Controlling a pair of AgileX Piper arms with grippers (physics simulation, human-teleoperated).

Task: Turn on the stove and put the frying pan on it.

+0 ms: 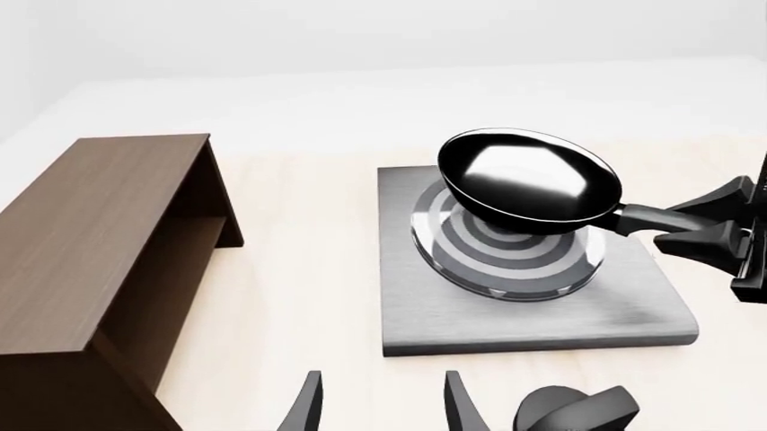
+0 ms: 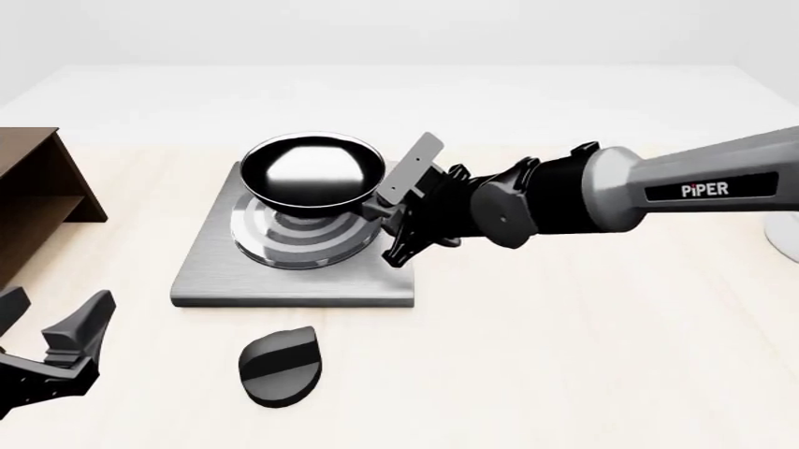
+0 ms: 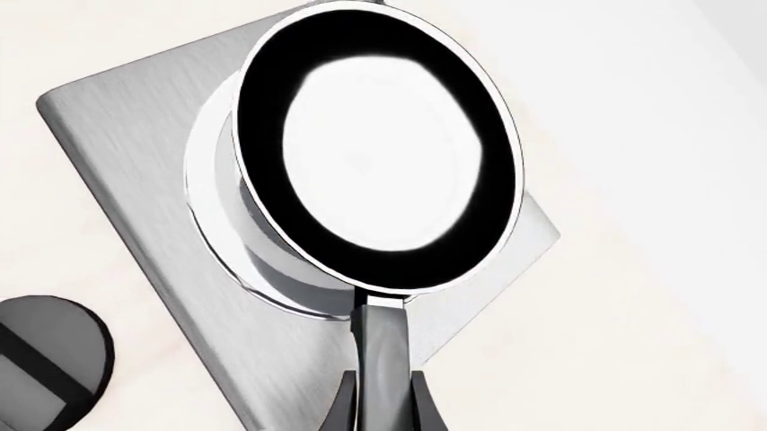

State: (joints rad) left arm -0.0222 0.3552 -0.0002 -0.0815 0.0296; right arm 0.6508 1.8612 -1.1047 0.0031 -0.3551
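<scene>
The frying pan (image 2: pixel 312 168) (image 1: pixel 527 175) (image 3: pixel 377 153), glossy black with a silver rim, hangs just above the stove's ringed burner (image 2: pixel 290 239) (image 1: pixel 504 262). My right gripper (image 2: pixel 395 223) (image 3: pixel 386 409) (image 1: pixel 707 229) is shut on the pan's handle (image 3: pixel 383 346) at the slab's right side. The grey stove slab (image 2: pixel 299 283) (image 1: pixel 540 325) (image 3: pixel 132 162) lies flat on the table. In front of the slab rests its black oval knob (image 2: pixel 281 367) (image 1: pixel 576 413) (image 3: pixel 42 355). My left gripper (image 2: pixel 56 339) (image 1: pixel 381 404) stands open and holds nothing, left of the knob near the table's front edge.
A dark brown wooden shelf (image 2: pixel 37 187) (image 1: pixel 96 251) stands at the left, beside the stove. A white object (image 2: pixel 787 234) shows at the right edge of the front view.
</scene>
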